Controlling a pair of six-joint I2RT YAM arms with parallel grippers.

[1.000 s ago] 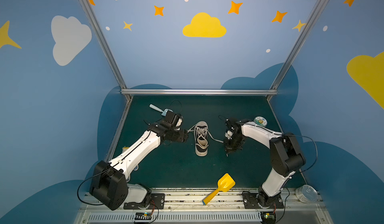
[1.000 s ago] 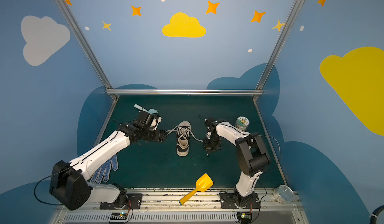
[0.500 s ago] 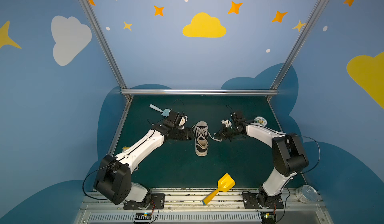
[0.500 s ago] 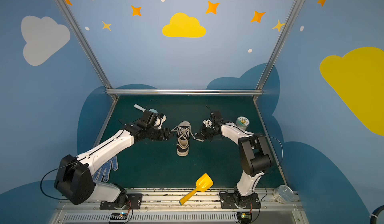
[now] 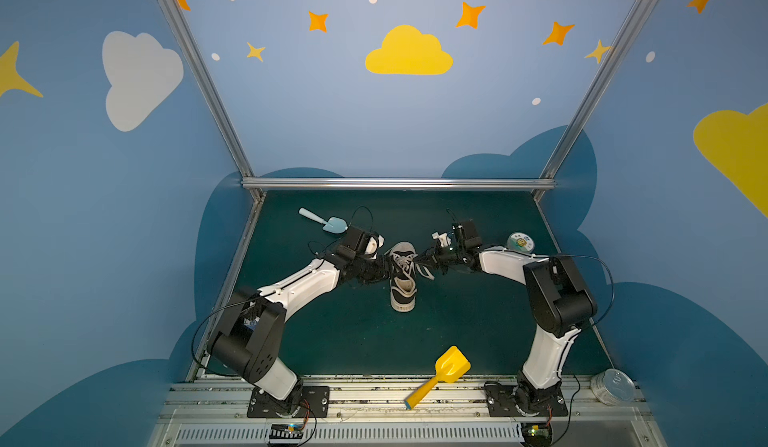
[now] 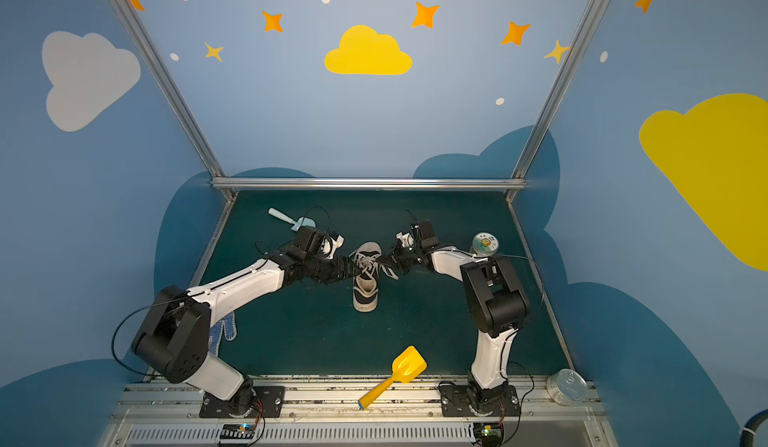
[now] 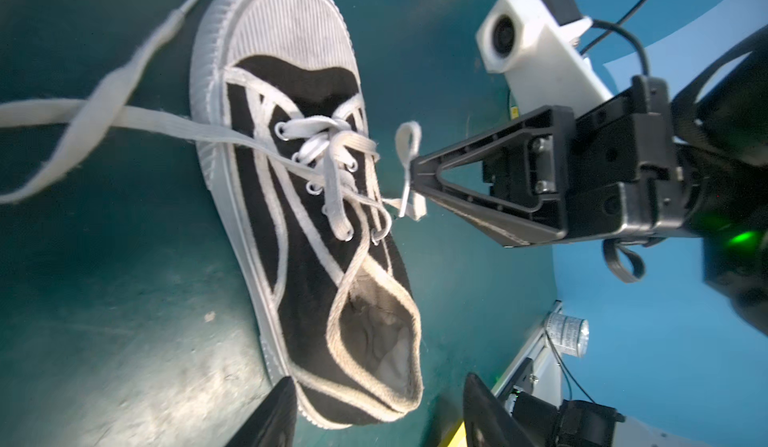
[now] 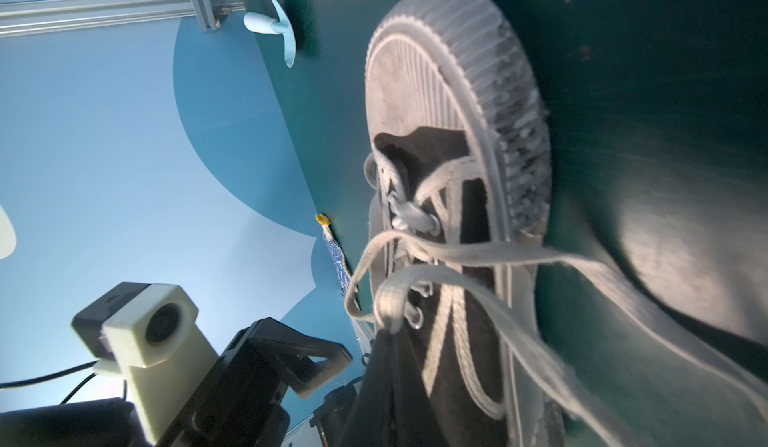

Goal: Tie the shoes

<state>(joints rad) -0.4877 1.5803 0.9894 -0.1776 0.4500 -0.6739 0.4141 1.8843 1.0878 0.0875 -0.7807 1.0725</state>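
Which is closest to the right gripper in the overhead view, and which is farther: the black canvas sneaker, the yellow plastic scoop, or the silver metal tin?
1. black canvas sneaker: right beside the right gripper, which pinches its cream lace.
2. yellow plastic scoop: near the front edge, around the middle.
3. silver metal tin: far out at the front right corner.

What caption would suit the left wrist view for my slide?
Right gripper pinches a lace loop beside the black sneaker, left gripper open near its heel.
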